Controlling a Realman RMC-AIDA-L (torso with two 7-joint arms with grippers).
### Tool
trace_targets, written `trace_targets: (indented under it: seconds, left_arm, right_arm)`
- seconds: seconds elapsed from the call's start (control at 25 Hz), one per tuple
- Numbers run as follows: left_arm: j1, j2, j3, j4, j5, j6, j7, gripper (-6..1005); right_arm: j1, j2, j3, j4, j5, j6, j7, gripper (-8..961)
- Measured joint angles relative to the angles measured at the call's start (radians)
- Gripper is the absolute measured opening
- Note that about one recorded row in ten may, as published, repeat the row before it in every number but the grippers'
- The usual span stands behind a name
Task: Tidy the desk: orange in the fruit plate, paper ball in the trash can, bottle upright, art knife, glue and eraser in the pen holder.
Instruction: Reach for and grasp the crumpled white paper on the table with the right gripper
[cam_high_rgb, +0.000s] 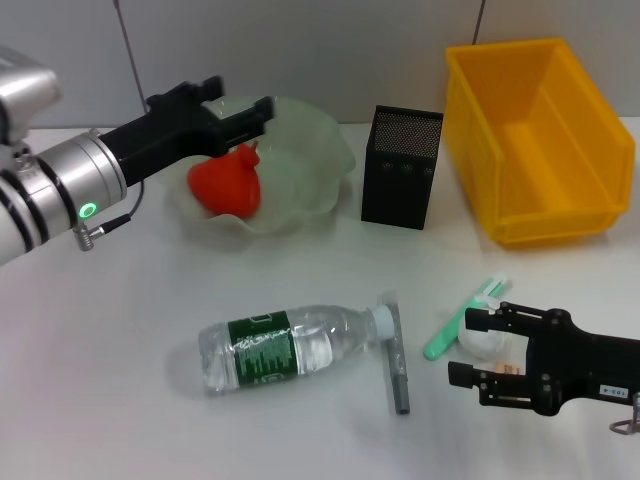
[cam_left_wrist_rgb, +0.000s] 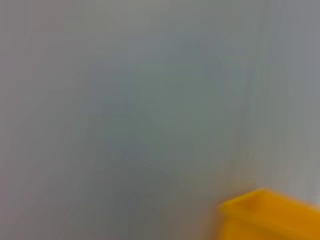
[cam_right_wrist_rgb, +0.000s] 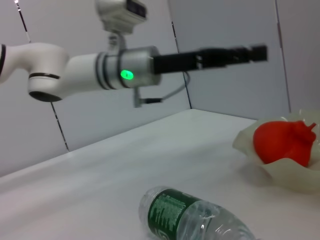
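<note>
We see the left arm (cam_high_rgb: 40, 190) as a silver-white cylinder ringed with black bands, a small green light glowing on its wrist collar and a thin grey cable looping beneath. Its left claw (cam_high_rgb: 240, 108) is matte black and blocky. The right claw (cam_high_rgb: 475, 350) is black too, with small screws and a white label.

A smooth white table (cam_high_rgb: 150, 420) fills the lower part of the head view, evenly lit, with soft shadows. Behind it stands a pale grey panelled wall (cam_high_rgb: 340, 50), divided by thin dark vertical seams. The right wrist view shows the same grey panels meeting the table's far edge.
</note>
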Motion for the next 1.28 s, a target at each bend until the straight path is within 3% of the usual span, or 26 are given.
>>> trace_targets:
  seconds: [0.08, 0.16, 0.28, 0.44, 0.48, 0.68, 0.88, 1.0, 1.28]
  left_arm:
    - [0.030, 0.005, 0.005, 0.040, 0.026, 0.146, -0.062, 833]
    - [0.030, 0.005, 0.005, 0.040, 0.026, 0.146, -0.062, 835]
    - [0.101, 0.017, 0.050, 0.139, 0.152, 0.420, -0.143, 837]
    - [0.116, 0.021, 0.065, 0.155, 0.201, 0.479, -0.154, 840]
    - [0.138, 0.026, 0.075, 0.158, 0.292, 0.557, -0.157, 840]
    - [0.172, 0.021, 0.070, 0.144, 0.387, 0.583, -0.105, 842]
    - [0.180, 0.019, 0.066, 0.114, 0.388, 0.587, -0.074, 843]
    - [0.180, 0.018, 0.066, 0.111, 0.388, 0.589, -0.074, 843]
    - [0.186, 0.011, 0.073, 0.111, 0.392, 0.583, -0.054, 842]
  right_arm:
    - [0.000, 0.000, 0.006, 0.000, 0.000, 0.000, 0.000, 711]
    - [0.002, 0.000, 0.009, 0.000, 0.001, 0.000, -0.001, 710]
    - [0.004, 0.000, 0.010, 0.000, 0.002, 0.000, -0.001, 708]
    - [0.004, 0.000, 0.010, 0.000, 0.002, 0.000, -0.001, 706]
    - [0.005, 0.000, 0.010, 0.000, 0.002, 0.000, -0.001, 705]
    - [0.006, 0.000, 0.015, -0.007, 0.016, -0.004, 0.011, 702]
    - [-0.005, -0.004, 0.033, -0.152, 0.073, -0.025, 0.200, 700]
    - [0.035, -0.019, 0.037, -0.304, -0.059, -0.028, 0.388, 698]
    - [0.168, -0.036, 0.028, -0.434, -0.379, -0.063, 0.605, 694]
